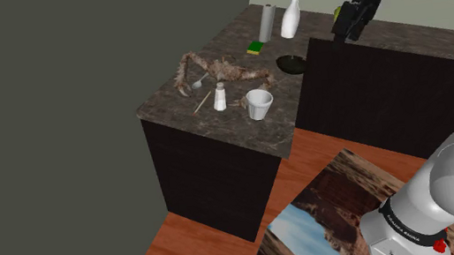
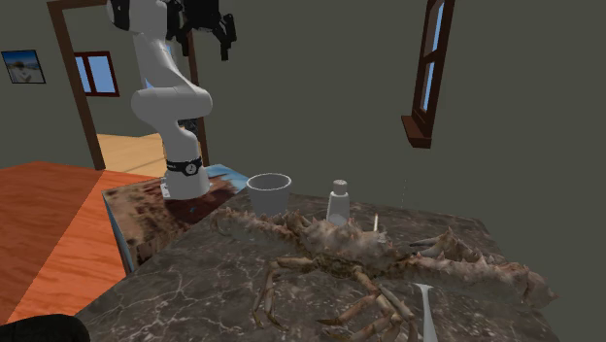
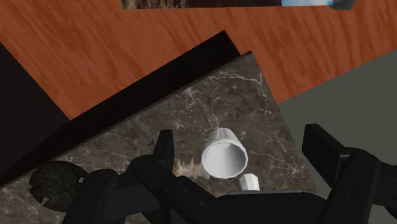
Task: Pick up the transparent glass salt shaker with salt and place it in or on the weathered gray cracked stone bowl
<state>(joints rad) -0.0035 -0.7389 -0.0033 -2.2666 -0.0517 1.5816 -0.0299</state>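
Note:
The salt shaker [image 1: 220, 96], pale with a grey cap, stands upright on the dark marble counter [image 1: 243, 129] between a large crab [image 1: 209, 69] and a white cup [image 1: 259, 103]. In the second exterior view the shaker [image 2: 337, 204] stands behind the crab [image 2: 388, 257]. The cracked dark stone bowl [image 1: 292, 63] sits further along the counter, near its edge. My gripper [image 1: 348, 25] hangs open high above the counter, well away from the shaker and beyond the bowl. In the wrist view the gripper [image 3: 242, 137] frames the cup [image 3: 224, 153], with the shaker's cap [image 3: 249, 183] and the bowl [image 3: 56, 183] far below.
A grey cylinder [image 1: 267, 22], a white bottle [image 1: 291, 16] and a green-yellow sponge [image 1: 255, 48] stand at the counter's far end. A dark cabinet block [image 1: 390, 93] stands under the countertop. A spoon [image 1: 199, 82] and a thin stick [image 1: 203, 104] lie near the crab.

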